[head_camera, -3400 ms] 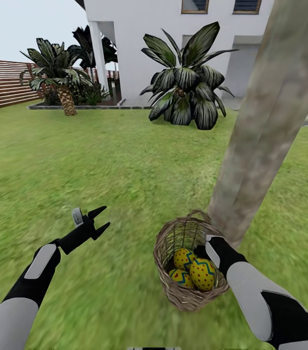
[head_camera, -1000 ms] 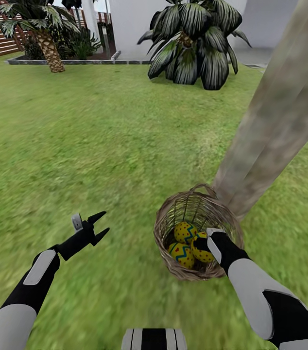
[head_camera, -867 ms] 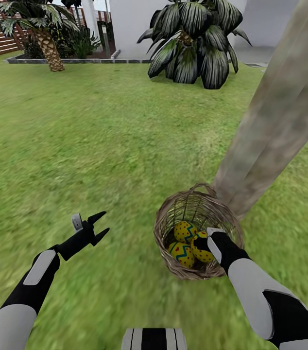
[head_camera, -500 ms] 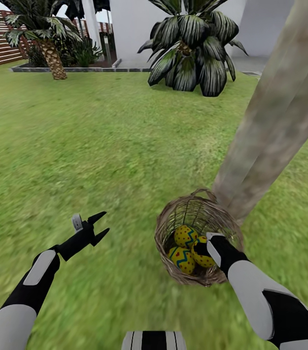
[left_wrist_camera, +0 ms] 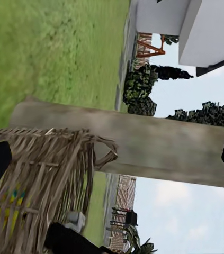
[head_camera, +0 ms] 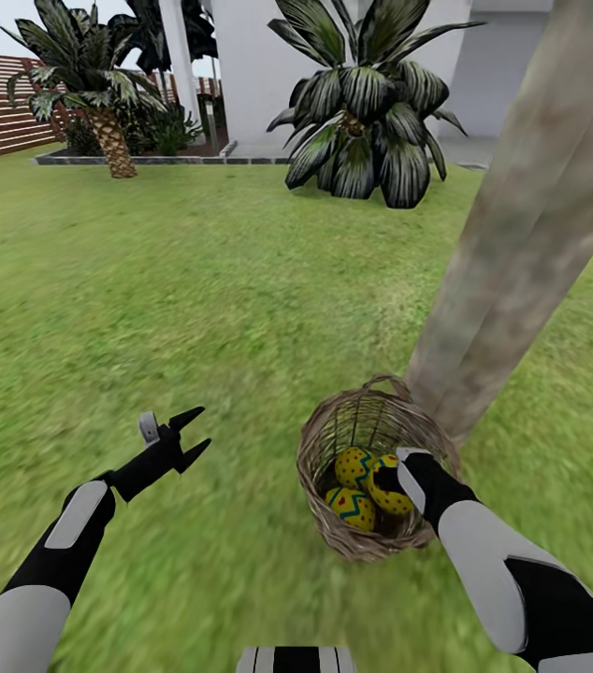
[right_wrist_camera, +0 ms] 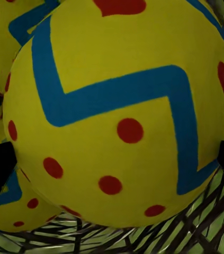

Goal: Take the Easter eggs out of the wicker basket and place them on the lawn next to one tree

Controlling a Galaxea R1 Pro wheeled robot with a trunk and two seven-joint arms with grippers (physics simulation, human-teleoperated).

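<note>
The wicker basket (head_camera: pixel 371 467) sits on the lawn (head_camera: pixel 194 308) against the base of the tree (head_camera: pixel 512 243), holding all three Easter eggs (head_camera: pixel 357 505). The right gripper (head_camera: pixel 385 479) reaches inside, one egg (right_wrist_camera: pixel 122 111) between its fingers; the wrist hides whether it grips. The left gripper (head_camera: pixel 192 433) hovers over grass, jaws spread, holding nothing.

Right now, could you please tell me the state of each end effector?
Left end effector: open, empty, above the lawn.
Right end effector: inside the wicker basket, around an Easter egg; grip cannot be told.
</note>
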